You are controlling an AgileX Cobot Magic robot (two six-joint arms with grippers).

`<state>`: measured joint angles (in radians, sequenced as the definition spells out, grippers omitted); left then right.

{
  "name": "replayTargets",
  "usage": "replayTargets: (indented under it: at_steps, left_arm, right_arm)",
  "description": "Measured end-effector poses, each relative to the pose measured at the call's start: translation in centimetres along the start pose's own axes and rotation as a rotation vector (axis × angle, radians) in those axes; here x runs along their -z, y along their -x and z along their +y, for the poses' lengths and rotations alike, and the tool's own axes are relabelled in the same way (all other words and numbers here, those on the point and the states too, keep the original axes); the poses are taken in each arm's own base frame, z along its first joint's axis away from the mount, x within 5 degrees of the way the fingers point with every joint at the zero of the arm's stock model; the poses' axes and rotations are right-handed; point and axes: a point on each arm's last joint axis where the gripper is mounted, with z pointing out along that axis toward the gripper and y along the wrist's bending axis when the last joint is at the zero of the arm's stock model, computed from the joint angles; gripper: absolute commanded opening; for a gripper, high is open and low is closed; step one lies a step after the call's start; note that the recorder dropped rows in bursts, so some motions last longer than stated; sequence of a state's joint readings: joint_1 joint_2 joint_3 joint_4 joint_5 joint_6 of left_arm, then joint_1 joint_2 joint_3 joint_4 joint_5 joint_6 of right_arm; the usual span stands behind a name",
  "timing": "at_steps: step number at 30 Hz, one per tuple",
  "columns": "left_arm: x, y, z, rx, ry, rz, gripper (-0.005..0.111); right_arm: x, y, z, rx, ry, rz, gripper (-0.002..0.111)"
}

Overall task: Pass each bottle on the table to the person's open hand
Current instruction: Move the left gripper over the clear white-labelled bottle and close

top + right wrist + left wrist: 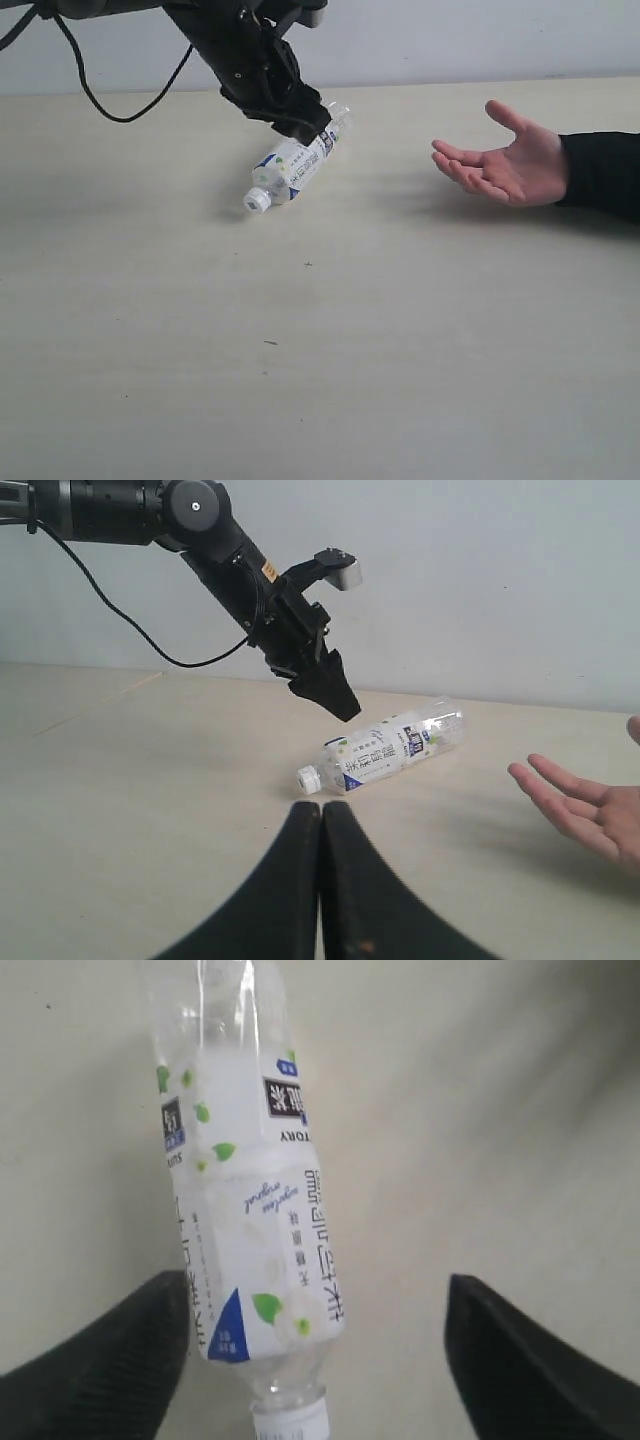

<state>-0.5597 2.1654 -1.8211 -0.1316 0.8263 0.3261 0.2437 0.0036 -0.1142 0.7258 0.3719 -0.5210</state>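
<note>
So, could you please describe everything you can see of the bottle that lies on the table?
The bottle is small and made of clear plastic. It has a white cap and a white label with green leaves, a blue corner and dark print. It lies on its side on the table, with the cap end nearer the exterior camera and the base end farther away. The left gripper hangs open over it, a finger on each side. I cannot tell whether a finger touches it.

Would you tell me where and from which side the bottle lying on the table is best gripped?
Probably take the bottle around its labelled middle, coming down from above with the left gripper, jaws across its width. It lies on its side on the table, so its round flanks are free, and the neck narrows.
</note>
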Motion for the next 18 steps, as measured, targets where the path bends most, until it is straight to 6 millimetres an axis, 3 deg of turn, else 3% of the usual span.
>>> replayTargets:
  at_steps: [18]
  left_arm:
    - [-5.8,-0.3,0.9,-0.001,0.064,-0.092,0.078]
  right_arm:
    - [0.0,0.0,0.0,0.000,0.000,0.000,0.000]
